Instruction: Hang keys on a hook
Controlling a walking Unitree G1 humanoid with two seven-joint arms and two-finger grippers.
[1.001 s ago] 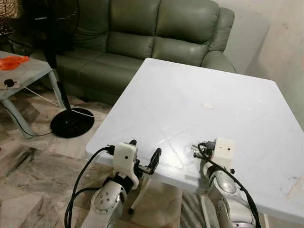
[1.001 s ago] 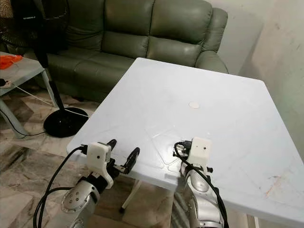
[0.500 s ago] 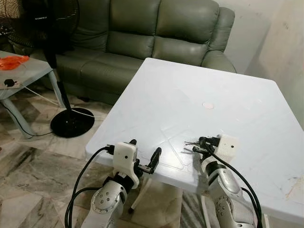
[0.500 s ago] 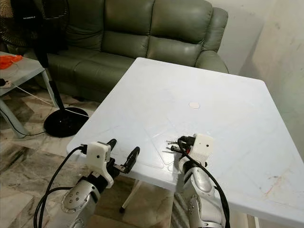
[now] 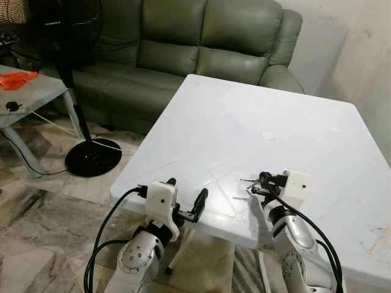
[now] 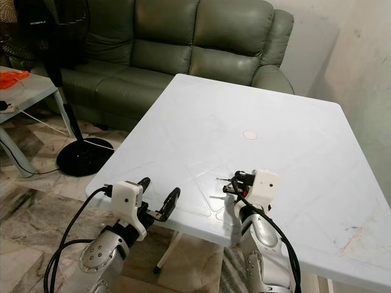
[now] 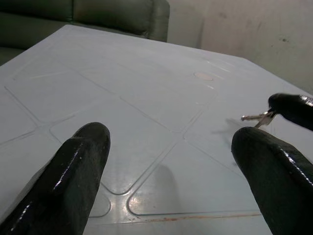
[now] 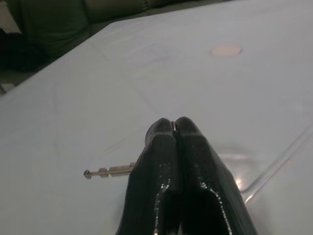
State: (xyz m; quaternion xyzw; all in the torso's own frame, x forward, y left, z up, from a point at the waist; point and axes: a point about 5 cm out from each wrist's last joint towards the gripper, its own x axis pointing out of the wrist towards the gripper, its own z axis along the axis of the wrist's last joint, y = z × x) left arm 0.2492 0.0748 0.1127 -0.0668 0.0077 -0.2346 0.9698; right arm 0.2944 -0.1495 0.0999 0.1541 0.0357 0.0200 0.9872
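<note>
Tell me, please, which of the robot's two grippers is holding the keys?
The right gripper, shut on the keys above the white table; the left gripper hangs open at the table's near edge.

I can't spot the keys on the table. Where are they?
The keys are pinched in the right pincer, lifted just above the white table near its front edge.

key (image 8: 110,171) metal, shiny | table (image 5: 244,116) smooth plastic | sofa (image 5: 183,43) leather
</note>
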